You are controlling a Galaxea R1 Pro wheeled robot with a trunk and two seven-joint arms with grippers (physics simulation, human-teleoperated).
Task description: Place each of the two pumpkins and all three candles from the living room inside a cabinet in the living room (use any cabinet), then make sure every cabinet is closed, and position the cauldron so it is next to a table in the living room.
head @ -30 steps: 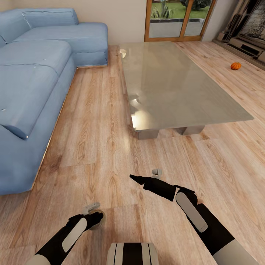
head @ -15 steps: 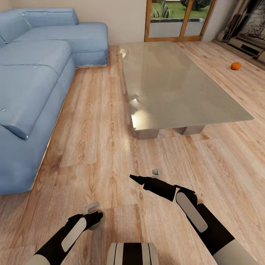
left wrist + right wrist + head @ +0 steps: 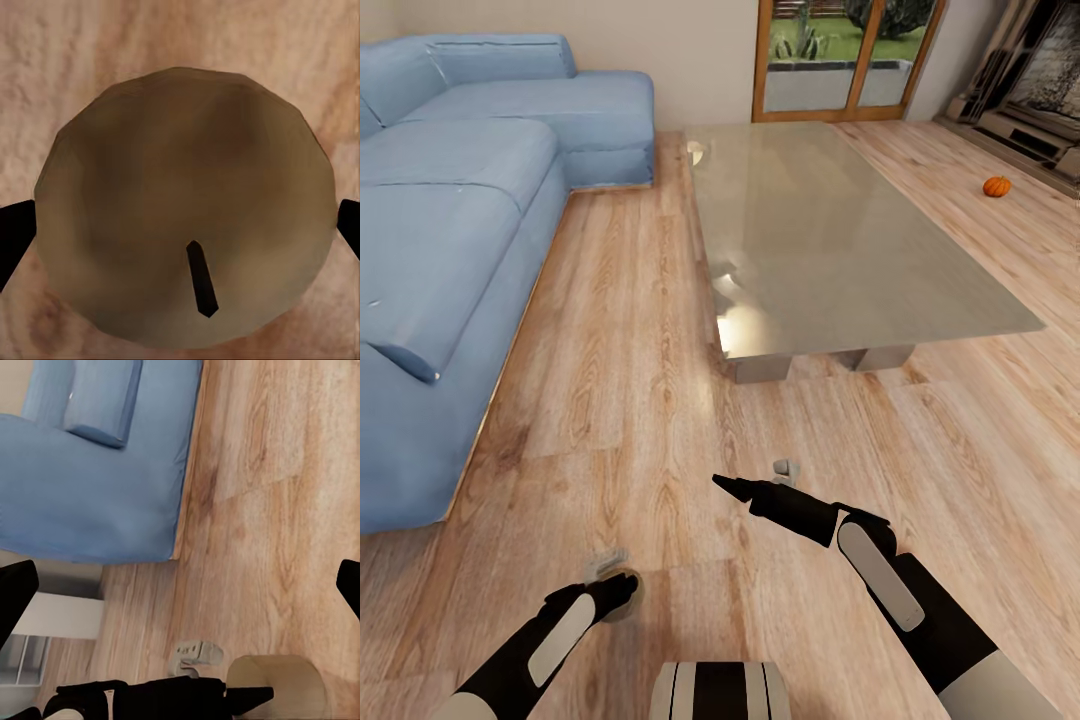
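Note:
My left gripper (image 3: pixel 622 592) hangs low over the wooden floor, shut on an olive-brown candle (image 3: pixel 626 600). In the left wrist view the candle (image 3: pixel 180 187) shows its round top and dark wick, with a black fingertip (image 3: pixel 13 241) against each side. The right wrist view catches that candle (image 3: pixel 289 686) beside the left fingers. My right gripper (image 3: pixel 725 485) hovers open and empty over the floor, short of the table (image 3: pixel 840 240), a low glossy grey slab ahead. One orange pumpkin (image 3: pixel 997 186) lies on the floor far right of the table. The cauldron is out of view.
A blue corner sofa (image 3: pixel 450 230) runs along the left, leaving a floor lane between it and the table. A wood-framed glass door (image 3: pixel 840 60) stands at the back. A pale stone hearth (image 3: pixel 1030 130) sits at the far right.
The whole picture has shifted slightly, so the camera moved. Both arms and the held candle keep the same pose.

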